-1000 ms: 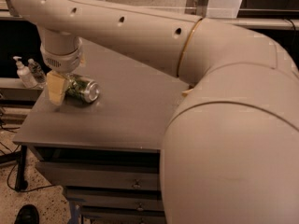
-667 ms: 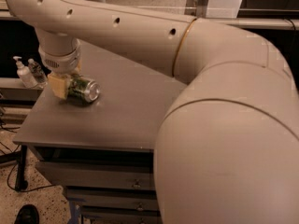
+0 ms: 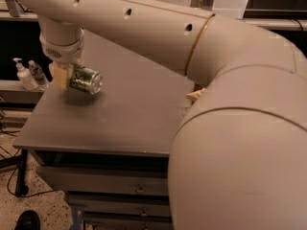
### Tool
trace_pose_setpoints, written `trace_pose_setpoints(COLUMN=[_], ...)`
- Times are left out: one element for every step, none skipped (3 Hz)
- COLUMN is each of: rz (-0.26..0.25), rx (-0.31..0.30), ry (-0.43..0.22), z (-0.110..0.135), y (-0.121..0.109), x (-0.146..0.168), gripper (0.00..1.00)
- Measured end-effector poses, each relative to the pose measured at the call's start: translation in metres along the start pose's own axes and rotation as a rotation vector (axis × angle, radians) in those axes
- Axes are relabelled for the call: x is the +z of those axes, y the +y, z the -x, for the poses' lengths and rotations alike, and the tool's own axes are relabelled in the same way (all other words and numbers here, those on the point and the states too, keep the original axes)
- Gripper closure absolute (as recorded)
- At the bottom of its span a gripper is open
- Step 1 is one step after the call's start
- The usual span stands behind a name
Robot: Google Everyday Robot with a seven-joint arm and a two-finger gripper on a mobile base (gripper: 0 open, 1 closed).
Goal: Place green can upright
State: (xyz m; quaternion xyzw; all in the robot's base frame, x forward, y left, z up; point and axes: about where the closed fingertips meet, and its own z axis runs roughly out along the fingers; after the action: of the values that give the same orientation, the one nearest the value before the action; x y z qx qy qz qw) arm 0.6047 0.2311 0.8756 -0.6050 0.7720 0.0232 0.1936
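The green can is on its side, its silver end facing right, held just above the grey table near the far left corner. My gripper hangs from the arm that reaches in from the right and is shut on the can's left end. A pale fingertip shows at the can's left side; the other is hidden behind the can.
A pump bottle and a small clear bottle stand on a shelf left of the table. My arm's big lower links fill the right side. Drawers sit under the table top. A tan object peeks out beside the arm.
The can lay on the table with the gripper closing over its left end. Now the gripper holds it and has lifted it slightly off the surface, still horizontal.
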Motion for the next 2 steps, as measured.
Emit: trace_pose_setpoints(rz=[-0.024,-0.036], rx=[-0.015,-0.028], ry=[-0.098,-0.226], z=[0.006,0.008], y=[-0.014,-0.026], x=[-0.027,-0.050], gripper=[1.00,1.00])
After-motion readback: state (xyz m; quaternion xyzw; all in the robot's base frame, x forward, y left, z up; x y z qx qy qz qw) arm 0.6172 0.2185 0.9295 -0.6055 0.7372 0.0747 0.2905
